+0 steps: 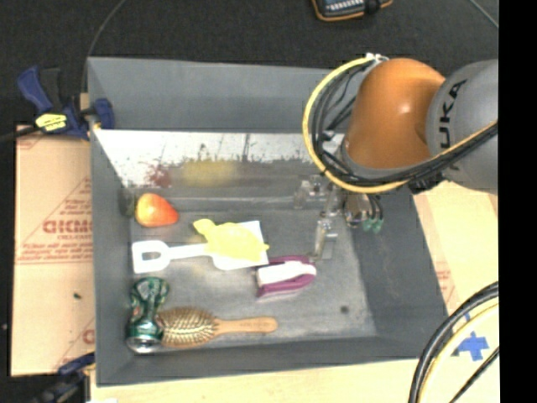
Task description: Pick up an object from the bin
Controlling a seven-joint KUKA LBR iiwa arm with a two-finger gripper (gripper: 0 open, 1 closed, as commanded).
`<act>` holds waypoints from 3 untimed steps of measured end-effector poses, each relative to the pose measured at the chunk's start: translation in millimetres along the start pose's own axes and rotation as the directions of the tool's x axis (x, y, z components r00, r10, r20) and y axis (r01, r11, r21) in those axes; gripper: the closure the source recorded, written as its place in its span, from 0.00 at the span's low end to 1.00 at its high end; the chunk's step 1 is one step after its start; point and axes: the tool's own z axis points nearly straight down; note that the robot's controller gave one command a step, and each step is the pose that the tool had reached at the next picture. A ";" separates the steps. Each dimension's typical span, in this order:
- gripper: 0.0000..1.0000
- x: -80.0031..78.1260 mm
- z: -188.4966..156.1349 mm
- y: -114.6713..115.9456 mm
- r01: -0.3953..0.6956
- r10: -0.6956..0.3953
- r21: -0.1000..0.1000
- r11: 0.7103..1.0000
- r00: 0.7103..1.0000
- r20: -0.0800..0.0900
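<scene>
Six loose things, well spread over the floor of the grey bin. Nearest to the claw: a purple-and-white block, mid-floor, just below and left of it in the camera view, near but probably not touching. Likeliest pick, by position alone. Cannot tell whether the claw is spread or pressed together from this angle; holds nothing visible.

Main risk: coming down beside the block rather than over it, so shoving it aside or tipping it. Rounded purple edge too, so liable to squirt out under a pinch off-centre. Next hazard: the white scoop and the yellow piece lying on it, close by the block's left. Could be snagged or dragged along. Back wall also near the wrist: possible scrape on lifting.
</scene>
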 end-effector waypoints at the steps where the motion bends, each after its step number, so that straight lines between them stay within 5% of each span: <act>1: 0.00 -1.6 -3.9 -0.3 0.000 0.000 0.001 1.000 1.000 0.008; 2: 0.00 20.3 129.7 0.7 0.093 -0.093 0.002 0.996 0.996 0.000; 3: 0.00 -46.3 42.0 76.2 0.127 -0.127 0.004 0.992 0.992 0.026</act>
